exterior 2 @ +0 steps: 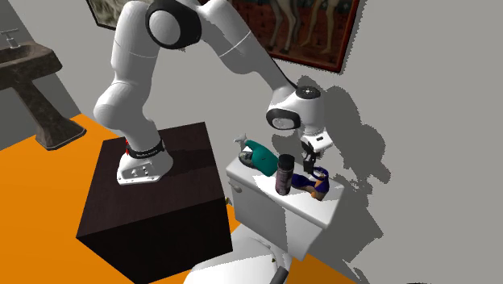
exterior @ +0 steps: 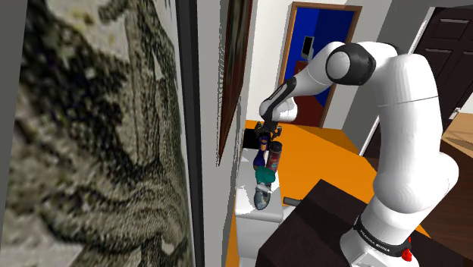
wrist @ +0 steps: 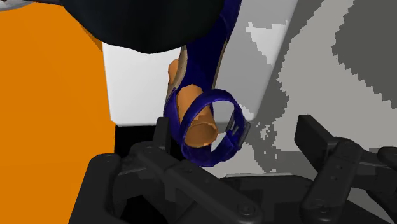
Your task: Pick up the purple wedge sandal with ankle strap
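Note:
The sandal (wrist: pixel 205 121) has deep blue-purple straps and a tan-orange wedge. It lies on the white toilet tank lid (exterior 2: pixel 278 211), at the lid's end farthest from the stand, in the second exterior view's right. My gripper (wrist: pixel 236 137) hangs directly over it, open. The ankle strap loop lies between the fingers, close to one finger (wrist: pixel 161 132) and well apart from the other. From outside, the gripper (exterior 2: pixel 310 158) points down just above the sandal (exterior 2: pixel 316 185). The shoulder view has the gripper (exterior: pixel 269 136) over the sandal (exterior: pixel 262 158).
A dark cylindrical can (exterior 2: pixel 284 174) stands right beside the sandal. A teal object (exterior 2: pixel 259 153) lies farther along the lid toward the stand (exterior 2: pixel 153 202). The wall runs behind the tank. A dark pedestal sink (exterior 2: pixel 28 68) stands far off on the orange floor (exterior 2: pixel 48 185).

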Controlling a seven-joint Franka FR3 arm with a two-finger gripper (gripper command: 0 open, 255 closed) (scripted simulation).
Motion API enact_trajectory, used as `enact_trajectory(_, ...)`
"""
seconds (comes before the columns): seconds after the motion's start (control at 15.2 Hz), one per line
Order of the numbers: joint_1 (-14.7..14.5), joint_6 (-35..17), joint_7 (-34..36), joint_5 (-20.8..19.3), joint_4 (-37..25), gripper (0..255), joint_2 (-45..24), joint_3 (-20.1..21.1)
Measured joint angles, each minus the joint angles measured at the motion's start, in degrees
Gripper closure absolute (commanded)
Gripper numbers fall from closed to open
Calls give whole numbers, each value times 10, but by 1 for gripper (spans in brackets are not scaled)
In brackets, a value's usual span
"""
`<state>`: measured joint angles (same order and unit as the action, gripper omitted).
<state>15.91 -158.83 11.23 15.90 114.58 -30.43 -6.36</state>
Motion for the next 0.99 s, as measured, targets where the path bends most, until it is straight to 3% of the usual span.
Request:
enact_trajectory(0.4,11,-30,-12,12,-9,0,-38,13)
enact_trajectory(0.46,12,-32,-12,13,-9,255,-41,14)
enact_trajectory(0.99,13,-34,-13,13,-10,255,-42,15)
